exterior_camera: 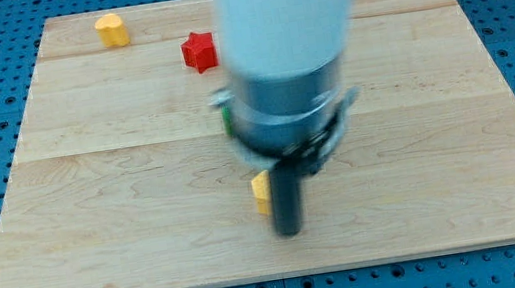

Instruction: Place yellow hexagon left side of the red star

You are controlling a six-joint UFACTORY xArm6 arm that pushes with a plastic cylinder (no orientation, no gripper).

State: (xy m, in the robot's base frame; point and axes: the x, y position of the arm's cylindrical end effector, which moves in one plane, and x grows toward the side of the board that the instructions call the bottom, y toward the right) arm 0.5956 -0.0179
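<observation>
A red star [199, 51] lies near the view's top, left of centre. A yellow block [261, 193], largely hidden by the rod, sits at the lower middle; its shape cannot be made out. My tip [291, 230] rests just right of and slightly below this block, touching or nearly touching it. Another yellow block [112, 30] sits at the top left, rounded in shape. A sliver of a green block [227, 119] shows behind the arm's body.
The wooden board [96, 217] lies on a blue perforated table. The arm's wide white and grey body [290, 49] hides the board's middle and top centre.
</observation>
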